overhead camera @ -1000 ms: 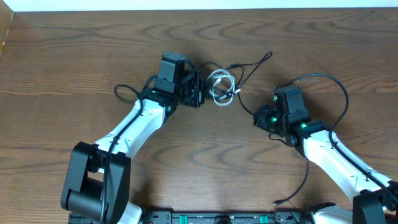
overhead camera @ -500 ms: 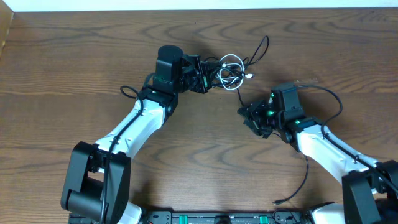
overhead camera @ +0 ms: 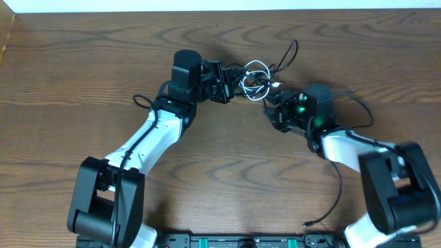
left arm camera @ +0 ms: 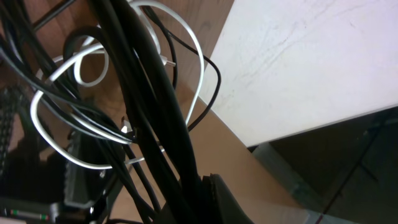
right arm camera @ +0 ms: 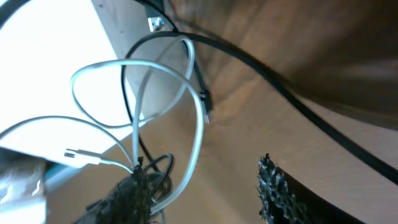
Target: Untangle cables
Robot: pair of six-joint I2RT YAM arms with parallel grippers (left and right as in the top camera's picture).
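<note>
The cables form one tangle of thin black cords and a white loop at the table's back middle. My left gripper is shut on the black cords at the tangle's left side. In the left wrist view the black cords run straight down between the jaws of that gripper, with the white cable looped around them. My right gripper is open just right of and below the tangle. In the right wrist view the white cable hangs beside one finger; nothing is clamped in the gripper.
The wooden table stretches all around. The right arm's own thick black cable loops behind it, and a black cord from the tangle has its loose end near the front edge. Another arm cable loops left of the left arm. A pale strip borders the back.
My left gripper carried the tangle a little back and right, then held still. My right gripper swung in toward the tangle and its jaws spread apart.
</note>
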